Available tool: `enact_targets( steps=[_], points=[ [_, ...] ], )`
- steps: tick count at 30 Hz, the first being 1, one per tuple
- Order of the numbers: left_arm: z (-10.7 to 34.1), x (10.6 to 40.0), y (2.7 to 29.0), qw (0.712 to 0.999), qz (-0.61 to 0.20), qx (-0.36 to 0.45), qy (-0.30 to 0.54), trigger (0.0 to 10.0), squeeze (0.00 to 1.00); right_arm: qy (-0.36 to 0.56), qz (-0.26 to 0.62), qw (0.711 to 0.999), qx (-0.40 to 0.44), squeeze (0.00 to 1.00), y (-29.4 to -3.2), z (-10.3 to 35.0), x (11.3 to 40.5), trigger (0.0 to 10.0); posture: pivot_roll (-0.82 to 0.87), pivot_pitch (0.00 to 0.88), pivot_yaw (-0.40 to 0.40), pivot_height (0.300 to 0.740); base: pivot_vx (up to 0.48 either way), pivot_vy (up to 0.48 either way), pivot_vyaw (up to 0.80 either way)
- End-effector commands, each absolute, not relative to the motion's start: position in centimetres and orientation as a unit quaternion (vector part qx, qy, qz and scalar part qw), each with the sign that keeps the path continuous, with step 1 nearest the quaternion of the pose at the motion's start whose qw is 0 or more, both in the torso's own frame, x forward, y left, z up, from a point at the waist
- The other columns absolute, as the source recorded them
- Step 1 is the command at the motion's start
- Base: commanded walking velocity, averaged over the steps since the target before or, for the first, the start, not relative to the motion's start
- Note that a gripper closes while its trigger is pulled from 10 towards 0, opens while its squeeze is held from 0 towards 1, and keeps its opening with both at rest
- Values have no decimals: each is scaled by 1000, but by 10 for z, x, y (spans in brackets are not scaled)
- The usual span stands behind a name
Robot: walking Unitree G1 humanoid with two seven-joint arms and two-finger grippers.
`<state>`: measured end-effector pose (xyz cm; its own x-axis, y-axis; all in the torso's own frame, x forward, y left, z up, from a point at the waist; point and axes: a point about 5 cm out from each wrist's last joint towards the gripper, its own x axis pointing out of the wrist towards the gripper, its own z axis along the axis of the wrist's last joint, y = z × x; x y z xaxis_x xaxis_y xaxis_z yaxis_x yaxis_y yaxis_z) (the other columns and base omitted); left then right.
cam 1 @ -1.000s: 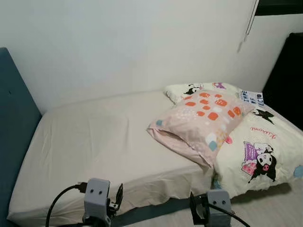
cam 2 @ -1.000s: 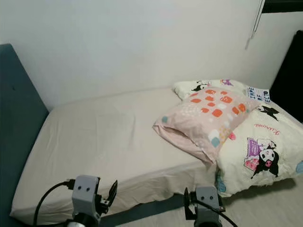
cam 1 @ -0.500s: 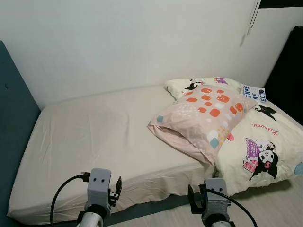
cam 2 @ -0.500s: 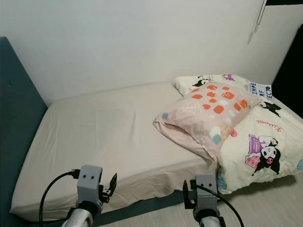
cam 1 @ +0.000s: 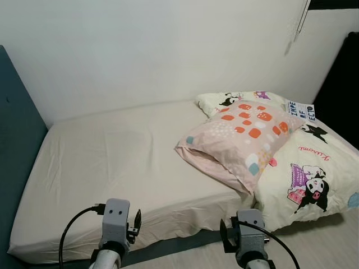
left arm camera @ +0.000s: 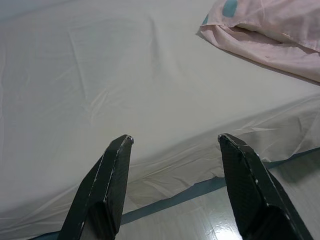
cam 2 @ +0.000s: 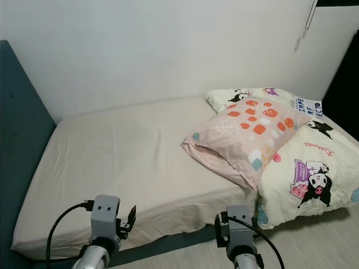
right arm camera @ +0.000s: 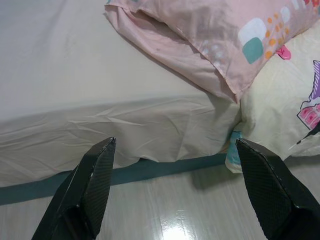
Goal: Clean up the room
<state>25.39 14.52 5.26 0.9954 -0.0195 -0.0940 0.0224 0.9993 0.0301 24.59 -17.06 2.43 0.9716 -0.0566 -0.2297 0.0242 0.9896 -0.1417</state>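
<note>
Head view: soft pink pillow (cam 1: 238, 143).

Surface materials and finishes, bed area

The bed sheet (cam 1: 112, 162) is matt cream cloth, smooth on top and creased where it hangs over the edge. The pink pillow (cam 1: 241, 143) is soft matt fabric printed with orange, white and teal patches. The cartoon-print duvet (cam 1: 305, 179) is matt cream cloth. The headboard (cam 1: 14, 145) looks like matt blue-teal upholstery. The floor (right arm camera: 165, 215) is pale, wood-look and glossy, with a bright reflection. The wall (cam 1: 140, 50) is plain matt white. The left gripper (left arm camera: 172, 142) and right gripper (right arm camera: 175, 145) have black fingers with a fine textured, matt surface.
</note>
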Motion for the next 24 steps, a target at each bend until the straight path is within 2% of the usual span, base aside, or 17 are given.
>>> enact_targets(
  steps=[1, 24],
  points=[
    [48, 252, 147, 998, -8, 23, 57, 10000, 0, 118, -16, 991, -65, 0, -170, 22, 243, 10000, -33, 138, 10, 740, 0, 0, 0],
    [45, 250, 147, 998, -4, 25, 60, 10000, 0, 113, -12, 988, -102, 0, -168, 22, 246, 10000, -29, 132, 7, 740, 0, 0, 0]
  ],
)
